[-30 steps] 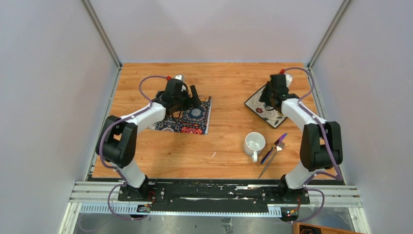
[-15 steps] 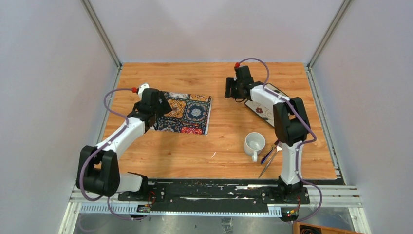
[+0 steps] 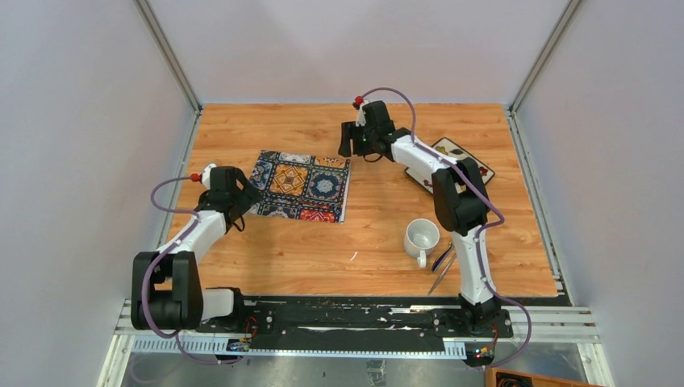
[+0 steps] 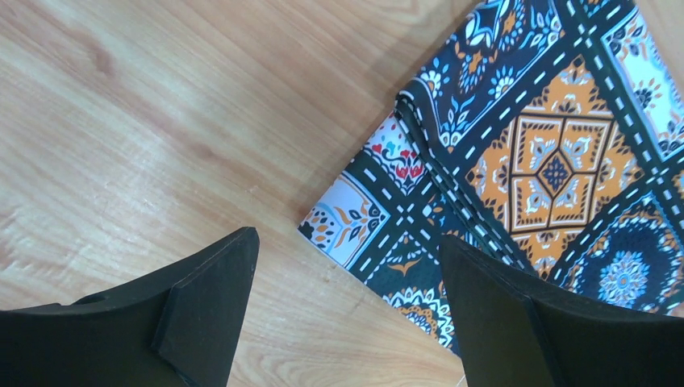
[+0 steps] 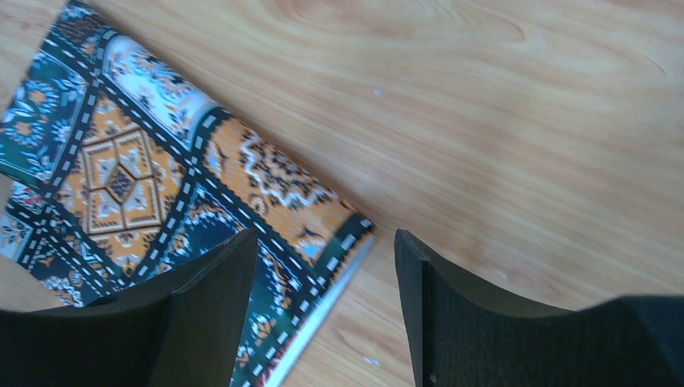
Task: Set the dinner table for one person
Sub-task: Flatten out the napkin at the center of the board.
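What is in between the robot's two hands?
The colourful placemat on the dinner table lies between the left hand and right hand, seen from the top view.

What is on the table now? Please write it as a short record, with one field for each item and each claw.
surface: dinner table, wood grain
mat: tile-patterned placemat, left of centre
dish: square patterned plate, far right, partly hidden
cup: white mug, upright, near right
cutlery: fork and purple-handled utensil, right of the mug
left: left claw open, above placemat's near-left corner
right: right claw open, above placemat's far-right corner
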Robot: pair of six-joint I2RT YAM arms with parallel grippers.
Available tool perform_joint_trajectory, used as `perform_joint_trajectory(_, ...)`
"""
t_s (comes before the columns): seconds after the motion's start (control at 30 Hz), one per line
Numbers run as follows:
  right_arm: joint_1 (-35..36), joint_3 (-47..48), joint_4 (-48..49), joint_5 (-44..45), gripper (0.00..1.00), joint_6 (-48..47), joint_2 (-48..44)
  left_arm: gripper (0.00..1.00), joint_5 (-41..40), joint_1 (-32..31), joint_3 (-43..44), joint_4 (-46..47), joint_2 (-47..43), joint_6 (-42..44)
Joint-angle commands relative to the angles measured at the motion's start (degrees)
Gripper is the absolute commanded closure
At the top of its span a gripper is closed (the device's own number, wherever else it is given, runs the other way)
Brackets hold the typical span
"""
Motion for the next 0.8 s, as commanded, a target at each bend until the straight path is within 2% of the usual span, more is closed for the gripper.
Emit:
perform_joint_trajectory(0.0,1.05,3.69,0.38,-3.43,0.32,-1.03,3.97,0.12,4.40,2.19,-1.25,6.44,0.73,-3.24)
perform_joint_trajectory(0.37,1.67,-1.03,1.80,-0.40,0.31,-3.27,5.56,0.14,10.92,3.15,-2.43,11.27,1.22,-4.40)
perform_joint_trajectory(0.67,1.73,-1.60,4.66,-3.65,0.31,-1.54,8.23,0.15,13.08,3.16,-2.94,12.46,2.33,-4.29)
perform_joint_trajectory(0.77,1.72,-1.07,4.82,-4.53,0.38,-1.27,8.81,0.15,13.01,3.21,-2.98,12.59,2.65,-4.04)
